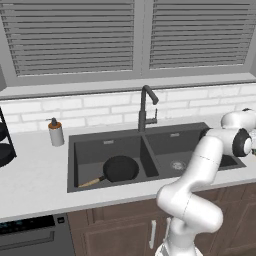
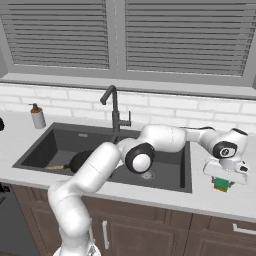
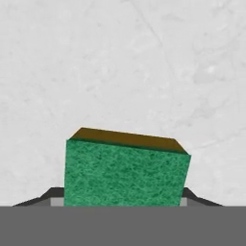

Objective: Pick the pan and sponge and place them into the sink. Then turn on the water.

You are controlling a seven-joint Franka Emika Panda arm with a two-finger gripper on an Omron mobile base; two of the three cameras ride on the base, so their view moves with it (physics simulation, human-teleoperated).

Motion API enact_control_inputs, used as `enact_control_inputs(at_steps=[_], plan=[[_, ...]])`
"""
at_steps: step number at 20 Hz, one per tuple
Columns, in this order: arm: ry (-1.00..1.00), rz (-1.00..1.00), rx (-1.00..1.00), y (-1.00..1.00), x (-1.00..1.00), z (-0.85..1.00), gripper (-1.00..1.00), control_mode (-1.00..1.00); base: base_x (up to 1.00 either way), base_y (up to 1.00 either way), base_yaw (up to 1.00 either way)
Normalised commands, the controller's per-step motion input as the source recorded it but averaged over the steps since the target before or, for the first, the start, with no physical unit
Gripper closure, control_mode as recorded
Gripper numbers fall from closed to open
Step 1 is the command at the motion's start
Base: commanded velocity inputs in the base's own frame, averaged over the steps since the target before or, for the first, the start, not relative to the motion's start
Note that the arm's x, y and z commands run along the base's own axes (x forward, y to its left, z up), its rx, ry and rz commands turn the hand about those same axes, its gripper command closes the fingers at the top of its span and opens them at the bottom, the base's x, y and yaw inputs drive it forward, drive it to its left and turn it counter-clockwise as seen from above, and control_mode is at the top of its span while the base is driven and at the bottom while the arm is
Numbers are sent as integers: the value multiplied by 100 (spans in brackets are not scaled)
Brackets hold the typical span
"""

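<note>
The green and yellow sponge (image 3: pixel 125 170) lies on the white counter (image 2: pixel 200 197) to the right of the sink (image 2: pixel 185 170). My gripper (image 2: pixel 223 181) points straight down over the sponge (image 2: pixel 222 185). Its fingertips (image 3: pixel 54 196) sit against the sponge's two sides, and the sponge still rests on the counter. The black pan (image 1: pixel 120 168) with its wooden handle lies in the sink's left basin (image 1: pixel 75 165); in the right base view my arm partly hides the pan (image 2: pixel 80 161). Water is out of view at the faucet (image 1: pixel 145 107).
A soap dispenser (image 1: pixel 56 132) stands on the counter left of the sink. A dark rack (image 1: pixel 4 145) sits at the far left edge. The tiled wall and window sill run behind the faucet (image 2: pixel 115 110). Cabinet doors are below the counter.
</note>
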Motion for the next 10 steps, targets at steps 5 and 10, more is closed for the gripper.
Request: enact_control_inputs(at_steps=[5, 10], plan=[[-9, 0, 1, 58, 0, 3, 100, -100, 0, 0, 0], [-1, 0, -5, 100, -2, 28, 100, -100, 0, 0, 0]])
